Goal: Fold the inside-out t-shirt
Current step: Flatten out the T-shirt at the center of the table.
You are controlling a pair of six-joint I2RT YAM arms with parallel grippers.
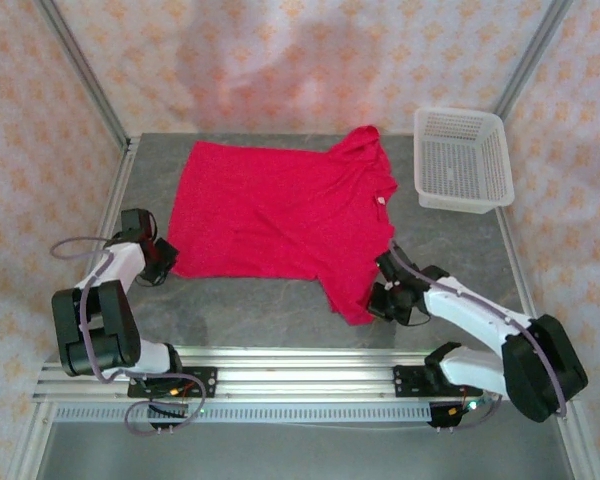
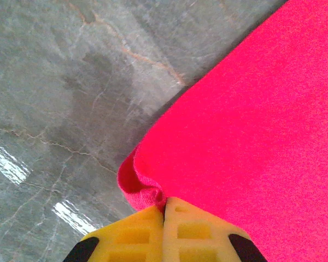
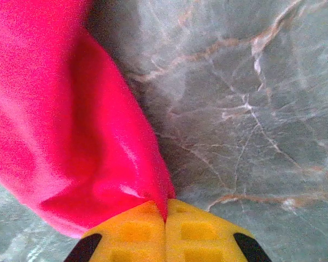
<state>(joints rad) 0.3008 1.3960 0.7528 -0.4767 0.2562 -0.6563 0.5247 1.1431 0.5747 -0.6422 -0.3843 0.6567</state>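
The inside-out t-shirt (image 1: 280,215) lies spread on the grey marble table, crimson red, with a small white tag (image 1: 381,200) near its right side. My left gripper (image 1: 163,258) is shut on the shirt's near-left corner; in the left wrist view the yellow fingers (image 2: 136,232) pinch the curled hem (image 2: 139,188). My right gripper (image 1: 380,297) is shut on the shirt's near-right sleeve, and the right wrist view has red fabric (image 3: 82,153) pinched between its yellow fingers (image 3: 202,232).
A white plastic mesh basket (image 1: 463,160) stands at the back right of the table (image 1: 280,310). Metal frame posts and patterned curtain walls enclose the table. An aluminium rail (image 1: 300,375) runs along the near edge.
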